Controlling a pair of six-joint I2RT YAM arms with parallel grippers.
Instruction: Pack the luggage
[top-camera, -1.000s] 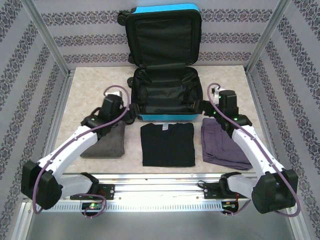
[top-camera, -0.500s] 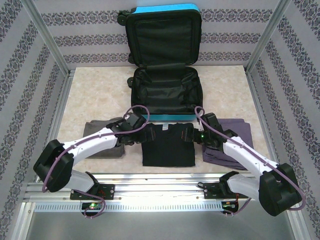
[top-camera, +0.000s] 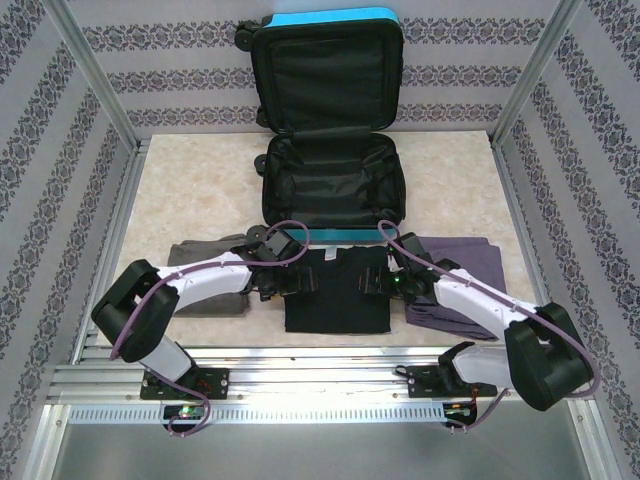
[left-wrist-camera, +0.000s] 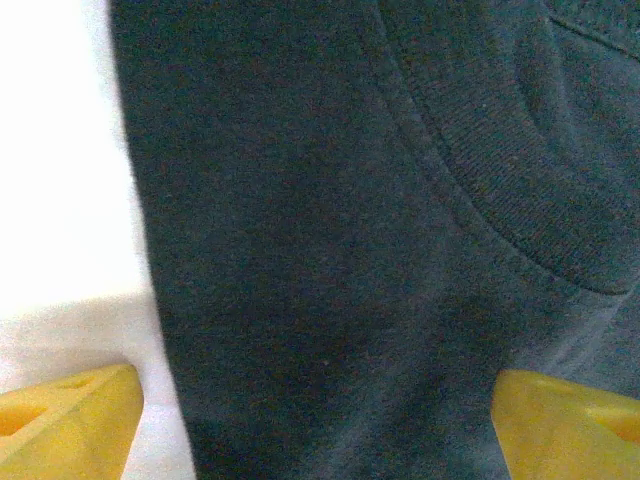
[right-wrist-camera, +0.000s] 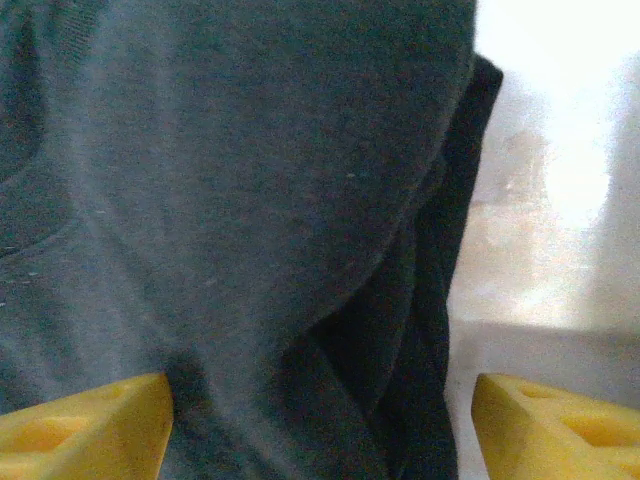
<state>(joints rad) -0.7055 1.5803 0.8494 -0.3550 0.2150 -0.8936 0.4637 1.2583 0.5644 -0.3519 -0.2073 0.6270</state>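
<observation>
The luggage (top-camera: 335, 234), a turquoise suitcase, lies open at the back of the table, its black-lined lid upright against the wall. A folded black shirt (top-camera: 335, 305) lies in front of it. My left gripper (top-camera: 300, 281) is down at the shirt's upper left edge, open. In the left wrist view its yellow fingertips (left-wrist-camera: 70, 425) stand wide apart astride the shirt's left edge. My right gripper (top-camera: 372, 283) is at the shirt's upper right edge, open. Its yellow fingertips (right-wrist-camera: 85, 425) straddle the folded edge of the shirt (right-wrist-camera: 250, 180).
A folded grey cloth (top-camera: 205, 303) lies left of the shirt, partly under my left arm. A folded purple cloth (top-camera: 470, 262) lies to the right, under my right arm. Metal frame posts and patterned walls enclose the table.
Both arms have swung from beside the suitcase's front corners down and inward to the black shirt's upper edges. The right jaws have narrowed a little.
</observation>
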